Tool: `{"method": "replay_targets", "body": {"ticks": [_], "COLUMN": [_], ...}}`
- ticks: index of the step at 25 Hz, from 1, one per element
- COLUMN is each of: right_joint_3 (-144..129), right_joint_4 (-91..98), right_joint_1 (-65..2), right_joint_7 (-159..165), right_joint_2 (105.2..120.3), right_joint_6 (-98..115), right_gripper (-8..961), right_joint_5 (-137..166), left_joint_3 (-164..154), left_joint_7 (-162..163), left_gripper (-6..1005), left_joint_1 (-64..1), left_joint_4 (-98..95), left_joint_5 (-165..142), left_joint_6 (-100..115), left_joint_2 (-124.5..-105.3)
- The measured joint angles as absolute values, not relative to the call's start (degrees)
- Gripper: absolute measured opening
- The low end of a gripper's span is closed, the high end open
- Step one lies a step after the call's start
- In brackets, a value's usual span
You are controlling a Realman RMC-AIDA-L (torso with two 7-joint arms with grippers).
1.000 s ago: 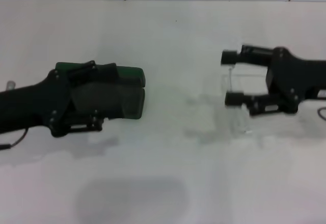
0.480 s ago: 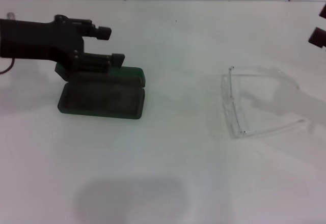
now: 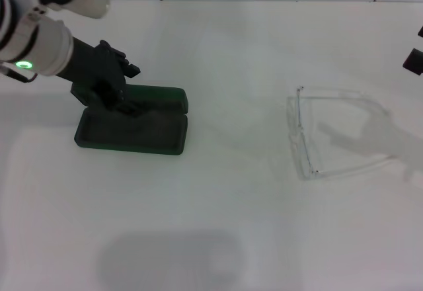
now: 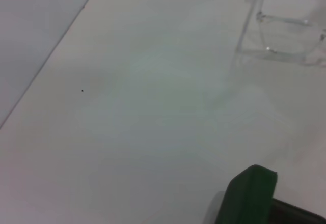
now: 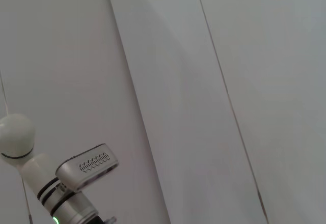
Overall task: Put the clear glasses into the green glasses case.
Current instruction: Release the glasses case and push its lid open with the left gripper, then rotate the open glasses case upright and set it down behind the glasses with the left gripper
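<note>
Clear glasses point(image 3: 334, 132) lie apart from the open green glasses case point(image 3: 132, 120); left hand point(image 3: 119, 89) open.

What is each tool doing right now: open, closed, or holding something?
Left tool: at the open green case, by its lid; open.
Right tool: barely in view at the edge; open.

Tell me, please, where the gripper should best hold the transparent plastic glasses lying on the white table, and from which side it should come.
Probably the front frame of the clear glasses, taken from above: it runs front-to-back on the white table, with both arms unfolded toward the robot's right, so the bridge in the middle is free.
</note>
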State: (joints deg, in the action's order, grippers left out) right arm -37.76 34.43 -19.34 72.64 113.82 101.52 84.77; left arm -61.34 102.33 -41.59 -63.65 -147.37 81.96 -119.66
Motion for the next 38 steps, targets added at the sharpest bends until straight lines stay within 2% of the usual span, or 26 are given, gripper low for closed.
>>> {"method": "replay_targets", "body": {"ticks": [12,23,28,34,38], "right_joint_3": [-37.3,-37.1,-35.4,-33.3,-33.3], "right_joint_4": [33.3,32.2,29.9,28.2,28.2], "right_joint_1": [-19.3,-19.2,-18.9,-18.2,-17.7], "right_joint_7": [70.8,69.4,68.8,67.9,67.8], "right_joint_2": [113.56,113.73,113.47,113.19,113.19], "right_joint_6": [101.5,101.4,101.8,102.9,102.9], "right_gripper": [856,850,847,844,841], "right_joint_5": [84.5,84.5,84.4,84.4,84.4], "left_joint_3": [-67.1,-70.8,-76.1,-88.0,-95.1], "left_joint_7": [106.4,107.4,113.8,120.9,122.8], "left_gripper": [696,495,262,197,205], "left_joint_1": [-42.1,-39.5,-37.4,-33.9,-32.4], "left_joint_4": [-61.4,-64.4,-70.1,-77.7,-81.4], "left_joint_5": [-149.0,-148.8,-146.9,-146.7,-146.3], "left_joint_6": [78.1,78.2,78.3,78.0,75.7], "left_joint_2": [-119.41,-119.81,-119.91,-119.90,-120.07]}}
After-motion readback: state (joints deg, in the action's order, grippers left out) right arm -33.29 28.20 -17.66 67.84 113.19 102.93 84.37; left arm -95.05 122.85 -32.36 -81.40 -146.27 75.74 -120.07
